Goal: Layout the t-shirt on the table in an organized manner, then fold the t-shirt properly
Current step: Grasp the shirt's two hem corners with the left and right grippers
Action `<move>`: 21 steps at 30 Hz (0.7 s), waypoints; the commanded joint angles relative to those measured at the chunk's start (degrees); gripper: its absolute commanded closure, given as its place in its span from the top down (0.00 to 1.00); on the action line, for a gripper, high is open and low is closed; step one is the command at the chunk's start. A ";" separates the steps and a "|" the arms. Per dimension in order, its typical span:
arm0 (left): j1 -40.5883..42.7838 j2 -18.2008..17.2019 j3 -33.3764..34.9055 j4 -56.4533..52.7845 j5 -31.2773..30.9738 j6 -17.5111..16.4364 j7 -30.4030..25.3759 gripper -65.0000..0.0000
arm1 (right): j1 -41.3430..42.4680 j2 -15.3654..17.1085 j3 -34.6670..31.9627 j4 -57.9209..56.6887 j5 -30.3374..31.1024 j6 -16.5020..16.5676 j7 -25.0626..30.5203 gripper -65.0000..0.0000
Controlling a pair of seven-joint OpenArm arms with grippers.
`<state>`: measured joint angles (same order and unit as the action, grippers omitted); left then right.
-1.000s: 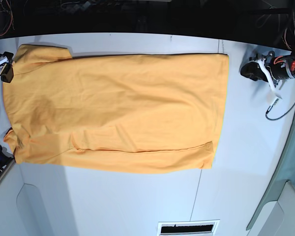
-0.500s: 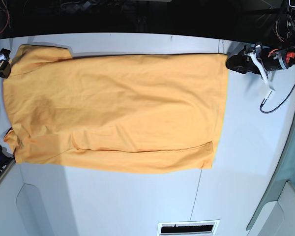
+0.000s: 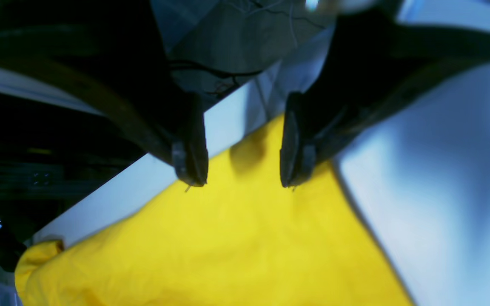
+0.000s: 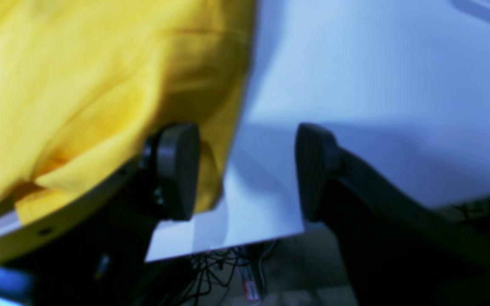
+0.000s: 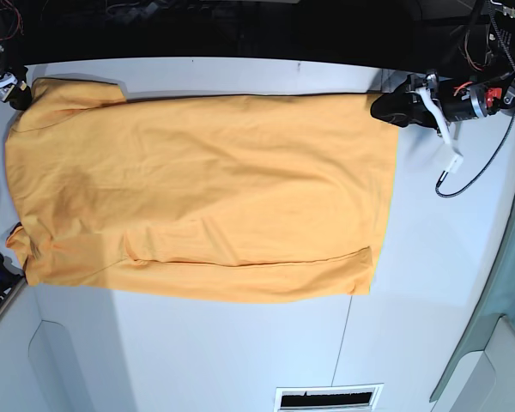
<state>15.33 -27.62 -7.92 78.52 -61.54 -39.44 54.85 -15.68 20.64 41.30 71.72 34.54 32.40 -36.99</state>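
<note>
The orange-yellow t-shirt (image 5: 206, 189) lies spread flat on the white table (image 5: 240, 352), plain side up, with a folded strip along its near edge. My left gripper (image 5: 384, 109) is at the shirt's far right corner. In the left wrist view it (image 3: 241, 174) is open, and its fingertips (image 3: 190, 168) straddle the shirt corner (image 3: 249, 221) at the table's far edge. My right gripper (image 5: 15, 89) is at the shirt's far left corner. In the right wrist view it (image 4: 245, 174) is open, one finger (image 4: 177, 170) over the shirt's edge (image 4: 100, 106), the other over bare table (image 4: 355, 85).
A black cable (image 5: 476, 172) loops from the left arm over the table at the right. A slotted vent (image 5: 328, 397) sits at the near edge. A thin seam (image 5: 343, 339) crosses the table. The far table edge drops into a dark area with wires (image 4: 228, 263).
My left gripper has moved left to the shirt's far right corner. My right gripper has moved toward the far edge, to the shirt's far left corner. The shirt has not moved.
</note>
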 commanded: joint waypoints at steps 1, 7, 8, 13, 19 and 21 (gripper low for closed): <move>-0.22 -0.04 -0.39 0.72 -0.70 -0.56 -0.57 0.49 | 0.09 1.22 -0.79 0.42 0.39 0.42 0.33 0.55; 0.07 3.21 -0.39 0.72 3.82 -0.56 -0.68 0.48 | 0.09 1.18 -7.19 0.55 0.63 0.39 0.42 0.53; 0.07 3.32 -0.39 0.72 4.90 -0.56 -1.22 0.48 | 0.09 1.09 -7.52 0.57 0.63 0.39 0.42 0.47; 0.07 1.73 -0.39 0.81 10.01 -0.56 -6.29 0.02 | 0.04 1.11 -6.29 2.51 0.61 0.39 0.28 0.00; 0.68 -4.13 -0.39 6.49 10.01 -0.56 -6.34 0.00 | -0.26 1.14 1.49 9.57 5.62 0.44 -6.97 0.00; 1.95 -6.32 -0.39 10.49 10.01 -0.56 -6.38 0.00 | -0.61 1.16 4.46 12.39 8.48 0.50 -9.51 0.00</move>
<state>17.39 -33.26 -7.90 88.40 -50.50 -39.44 49.21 -16.12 20.62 45.36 83.26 42.37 32.62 -47.33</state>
